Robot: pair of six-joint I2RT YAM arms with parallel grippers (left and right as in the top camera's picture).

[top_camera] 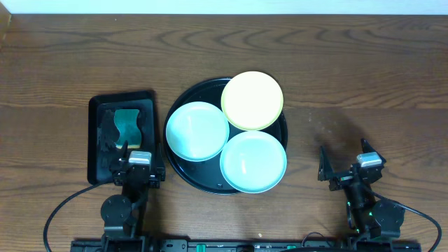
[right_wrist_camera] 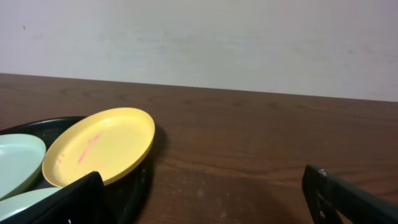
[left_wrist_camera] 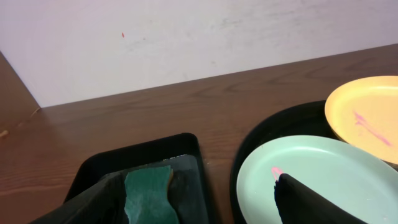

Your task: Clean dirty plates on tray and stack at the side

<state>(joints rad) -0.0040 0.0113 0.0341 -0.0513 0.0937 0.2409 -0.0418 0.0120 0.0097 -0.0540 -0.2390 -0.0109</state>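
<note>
Plates (top_camera: 253, 161) lie between left gripper (top_camera: 138, 168) and right gripper (top_camera: 346, 172).

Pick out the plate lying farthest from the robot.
The pale yellow plate, at the far side of the round black tray. The left mint-green plate and the right mint-green plate both lie closer.

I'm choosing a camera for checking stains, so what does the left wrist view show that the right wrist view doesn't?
Only left wrist: the rectangular tray holding a green sponge. Only right wrist: a second mint plate at its edge, and bare table right of the round tray. Both: the yellow plate with pink smears, one mint plate, and the round tray.
</note>
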